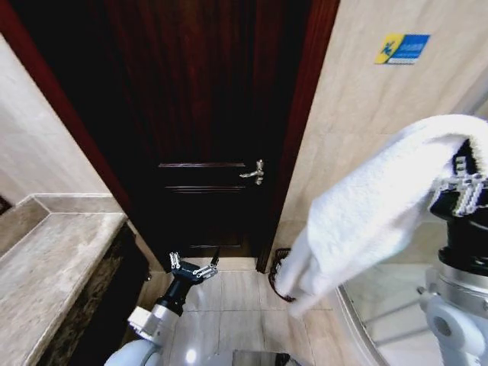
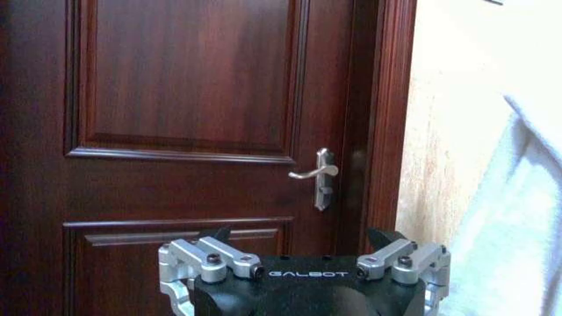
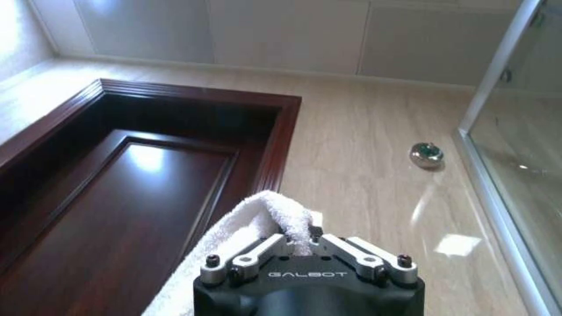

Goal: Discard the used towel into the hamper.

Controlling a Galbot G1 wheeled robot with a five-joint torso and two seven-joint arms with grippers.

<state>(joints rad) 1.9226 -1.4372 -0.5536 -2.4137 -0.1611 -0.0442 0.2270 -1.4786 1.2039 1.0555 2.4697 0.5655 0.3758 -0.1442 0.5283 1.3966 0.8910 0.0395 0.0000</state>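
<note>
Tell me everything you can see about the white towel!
The towel is white and fluffy, like soft terry cloth. The right claw is shut on one end of it, holding it up high on the robot's right side. From there it drapes and hangs down loosely toward the floor, near the beige tiled wall beside the dark wooden door. Its lower end hangs in front of the dark basket on the floor. Only the claw touches it.

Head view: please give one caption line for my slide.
Right gripper holds the white towel raised above the hamper beside the door.
</note>
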